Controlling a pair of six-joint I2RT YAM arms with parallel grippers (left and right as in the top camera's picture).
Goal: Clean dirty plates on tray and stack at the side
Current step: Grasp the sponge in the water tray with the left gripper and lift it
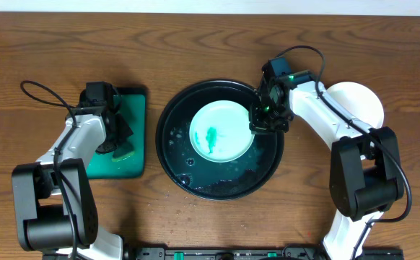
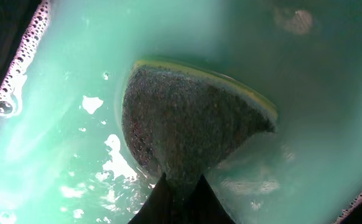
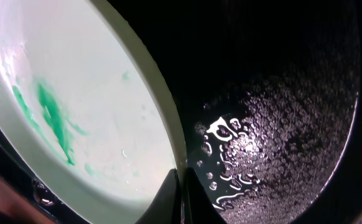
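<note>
A pale mint plate [image 1: 221, 130] with a green smear lies in the round black tray [image 1: 168, 155], which is wet with suds. My right gripper [image 1: 268, 123] is at the plate's right edge. In the right wrist view its fingers [image 3: 182, 186] are shut on the rim of the plate [image 3: 75, 93], with the wet tray floor [image 3: 280, 124] beside it. My left gripper [image 1: 116, 141] is over the green tray. In the left wrist view it [image 2: 181, 193] is shut on a dark sponge [image 2: 187, 124] with a yellow edge, held in green soapy liquid.
The small rectangular green tray [image 1: 134, 108] sits left of the black tray and holds foamy liquid [image 2: 56, 93]. A white plate [image 1: 358, 101] lies on the table at the right, partly under my right arm. The table is brown wood.
</note>
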